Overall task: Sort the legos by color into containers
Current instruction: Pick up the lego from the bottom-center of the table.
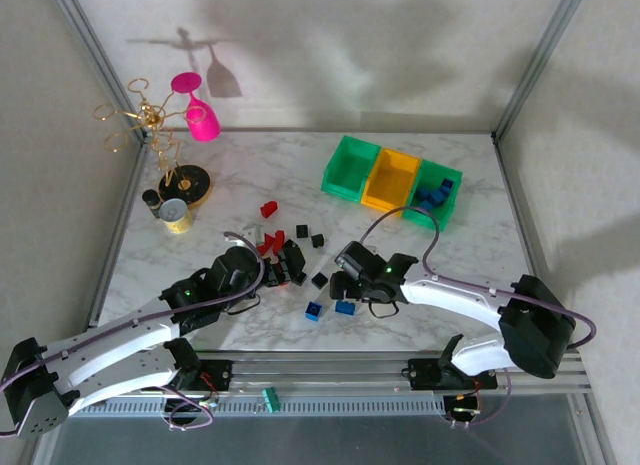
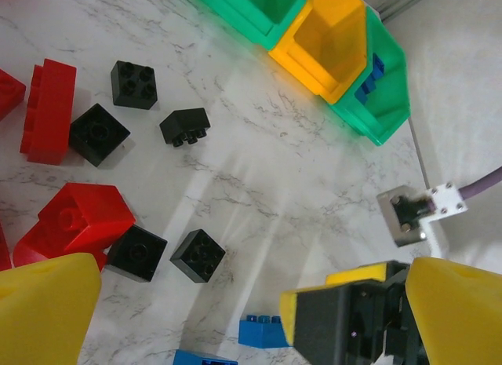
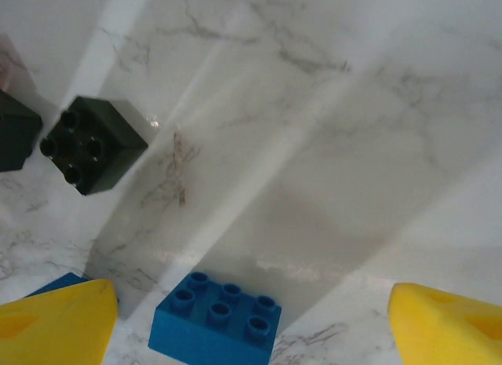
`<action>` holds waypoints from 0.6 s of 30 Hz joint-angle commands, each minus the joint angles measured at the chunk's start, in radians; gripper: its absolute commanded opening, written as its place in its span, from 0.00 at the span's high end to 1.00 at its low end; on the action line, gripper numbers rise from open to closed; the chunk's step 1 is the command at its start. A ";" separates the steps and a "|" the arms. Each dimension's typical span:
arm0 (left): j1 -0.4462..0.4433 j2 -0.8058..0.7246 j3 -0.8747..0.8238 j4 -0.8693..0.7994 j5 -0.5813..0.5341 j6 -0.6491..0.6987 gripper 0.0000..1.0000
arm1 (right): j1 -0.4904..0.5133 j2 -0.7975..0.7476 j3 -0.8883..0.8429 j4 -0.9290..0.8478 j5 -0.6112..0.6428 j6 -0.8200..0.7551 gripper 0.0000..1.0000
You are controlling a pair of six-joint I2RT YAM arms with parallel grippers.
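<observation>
- Right gripper hangs low over a blue brick, well out in front of the yellow bin. Fingers are apart with nothing clamped, and the brick sits off-centre, nearer the left finger.
- Left gripper is also wide apart and empty. It is over the red bricks and black bricks, farther from the yellow bin than the right gripper and off to the bin's near-left.
- Most of the legos lie loose on the table, near-left of the yellow bin. Several blue ones are already in the green bin touching the yellow bin's right side.
- The yellow bin and the other green bin on its left look empty.
- My read of the step: grab this blue brick and take it to the green bin that already holds blue.
- To do it well:
  - Shift sideways first so the brick is centred between the pads.
  - Square the fingers to two flat walls, not the corners.
  - Go down until the pads bracket the walls below the studs, then close.
- Watch-outs:
  - A second blue brick pokes out right by the left finger — likely to get clipped or pushed on descent.
  - A black brick lies apart from the target, so it's no issue.
  - The two wrists are near each other — I'd lift straight up before swinging toward the yellow bin's right neighbour.
</observation>
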 commanded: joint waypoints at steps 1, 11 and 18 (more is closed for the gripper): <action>0.004 -0.001 -0.019 -0.007 0.015 -0.013 0.00 | 0.036 0.032 -0.022 0.021 0.007 0.086 0.09; 0.004 0.001 -0.032 -0.007 0.007 -0.016 0.00 | 0.087 0.097 -0.019 0.059 0.001 0.115 0.14; 0.004 0.006 -0.030 0.001 0.008 -0.014 0.00 | 0.105 0.129 -0.019 0.088 -0.006 0.123 0.26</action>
